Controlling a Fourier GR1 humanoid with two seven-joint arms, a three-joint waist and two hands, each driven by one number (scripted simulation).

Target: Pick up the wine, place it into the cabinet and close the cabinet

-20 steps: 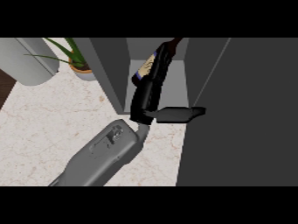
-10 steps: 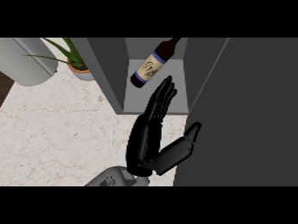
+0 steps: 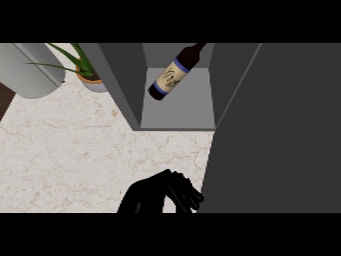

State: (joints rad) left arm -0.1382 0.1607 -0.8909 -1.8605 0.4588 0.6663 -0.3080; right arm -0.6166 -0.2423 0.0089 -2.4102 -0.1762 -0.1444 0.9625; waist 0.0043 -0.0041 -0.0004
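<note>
Dark wine bottle (image 3: 171, 76) in cabinet (image 3: 179, 120), hand (image 3: 162, 196) well below

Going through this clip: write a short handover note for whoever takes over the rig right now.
Hands: one robot hand shows at the lower edge, holding nothing; which side it belongs to is unclear, and the other is out of view.
Things: the wine bottle lies tilted inside the open cabinet; its door stands open on the right.
Done: wine placed.
Left: close the door.
</note>
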